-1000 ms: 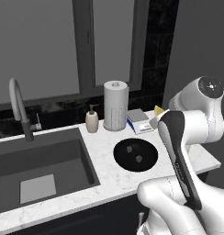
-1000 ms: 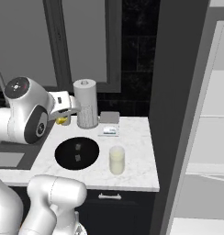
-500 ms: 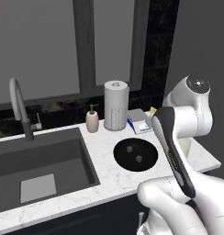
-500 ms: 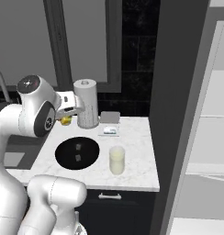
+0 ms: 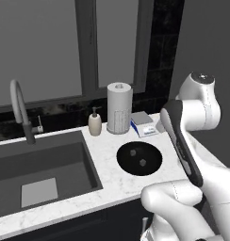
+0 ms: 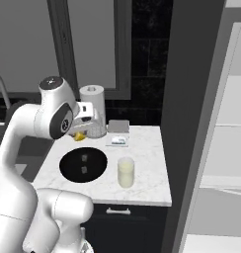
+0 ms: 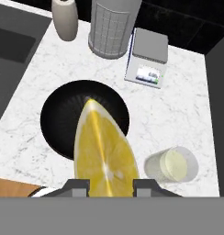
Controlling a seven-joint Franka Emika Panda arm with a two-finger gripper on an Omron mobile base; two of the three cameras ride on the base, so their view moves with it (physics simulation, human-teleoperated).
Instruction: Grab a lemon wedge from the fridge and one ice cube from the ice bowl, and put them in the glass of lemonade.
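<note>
Carrying lemon wedge (image 7: pixel 104 149) nearer the glass of lemonade (image 7: pixel 171 165).

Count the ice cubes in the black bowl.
2, both inside the ice bowl: one ice cube toward the back, the other nearer the front. None seem hidden.

A white marble counter (image 5: pixel 107 155) runs over dark navy cabinets (image 6: pixel 127 222), a grey sink (image 5: pixel 39 169) with curved faucet (image 5: pixel 20 110) sunk at its nine o'clock end, beneath a grey-framed window (image 5: pixel 84 47) flanked by black glossy tile (image 6: pixel 147 59).
</note>
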